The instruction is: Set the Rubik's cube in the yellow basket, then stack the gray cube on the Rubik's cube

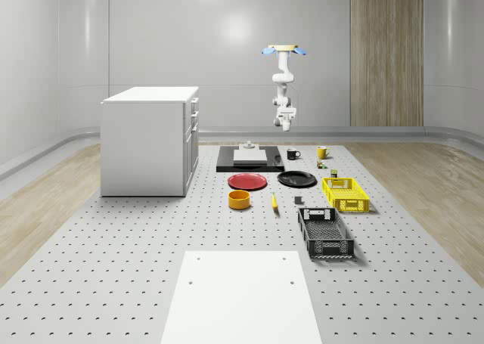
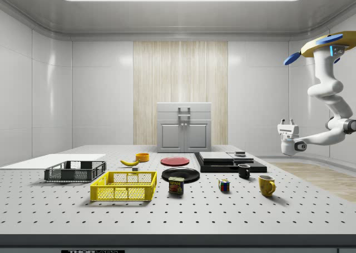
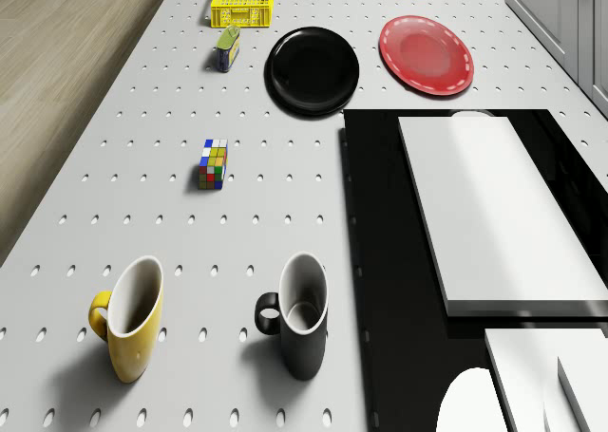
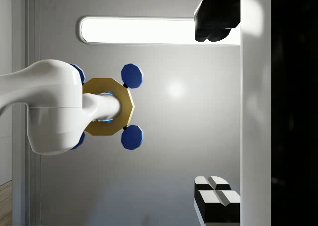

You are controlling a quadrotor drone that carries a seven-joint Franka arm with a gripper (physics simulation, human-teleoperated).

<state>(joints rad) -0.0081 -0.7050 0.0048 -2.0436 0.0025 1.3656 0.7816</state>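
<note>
Side view: yellow basket [image 2: 123, 187] and black crate [image 2: 75, 171] hold nothing.

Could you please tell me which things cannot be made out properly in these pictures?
- Yellow basket: in the drone view, its far end is cut off by the picture's edge.
- Gray cube: in the whole-scene view, too small to tell its faces.
- Rubik's cube: in the whole-scene view, too small to read its colours.
- Drone: in the side view, partly cut off by the right edge.
</note>
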